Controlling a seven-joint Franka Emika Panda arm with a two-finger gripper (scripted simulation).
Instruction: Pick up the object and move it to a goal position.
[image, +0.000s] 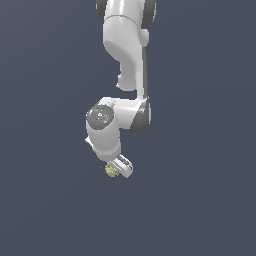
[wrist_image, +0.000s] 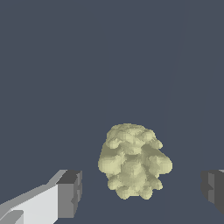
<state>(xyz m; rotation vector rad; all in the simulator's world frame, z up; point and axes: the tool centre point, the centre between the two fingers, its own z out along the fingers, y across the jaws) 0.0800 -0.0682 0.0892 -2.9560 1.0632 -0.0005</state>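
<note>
While the hand (wrist_image: 141, 192) sits wide around the lump (wrist_image: 133, 162), touching nothing, an off-centre squeeze could squirt it sideways.

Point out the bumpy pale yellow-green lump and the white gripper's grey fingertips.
bumpy pale yellow-green lump (wrist_image: 133, 162): wrist view, middle of its knobbly surface.
grey fingertips (wrist_image: 70, 193): wrist view, flat face of one fingertip pad.

A plain dark slate-blue surface (image: 45, 200) fills both views — flat, uniform, unmarked — with nothing else resting on it.
</note>
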